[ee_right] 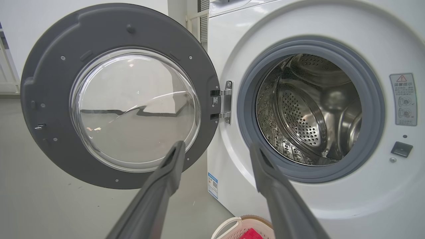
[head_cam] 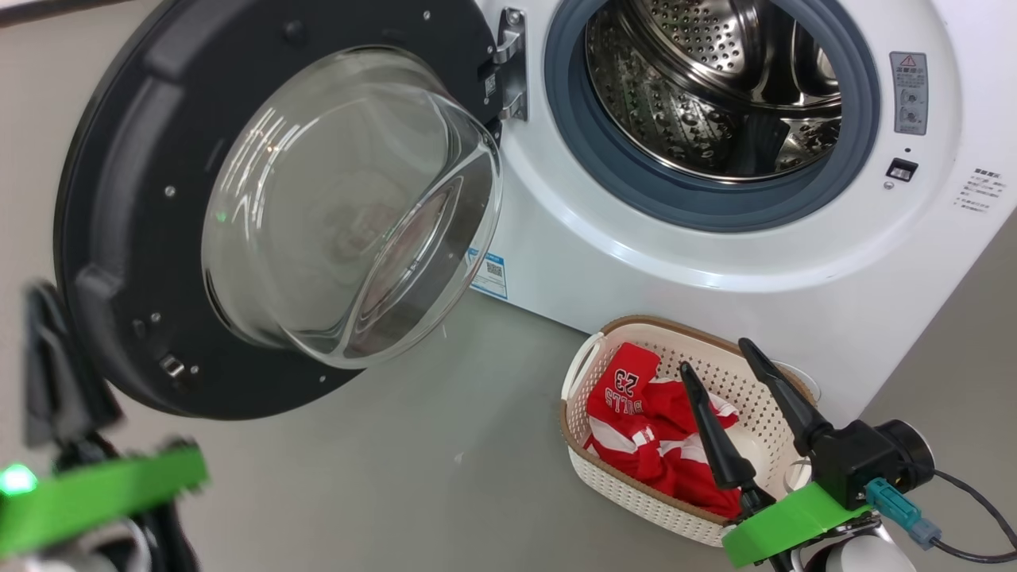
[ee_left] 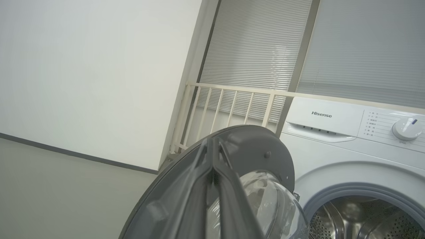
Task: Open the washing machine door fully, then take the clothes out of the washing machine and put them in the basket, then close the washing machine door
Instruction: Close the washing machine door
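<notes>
Clothes (head_cam: 636,413) lie in the basket (head_cam: 628,322). Left gripper (ee_left: 212,142), fingers together at the washing machine door (head_cam: 119,199), looks set to push; right gripper (head_cam: 715,355) gapes.

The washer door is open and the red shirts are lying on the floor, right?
Not quite. The door is open, but the red shirts are lying in the basket instead. The head view shows it.

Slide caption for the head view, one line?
Door open, drum empty, red jerseys in basket, right gripper open nearby.
</notes>
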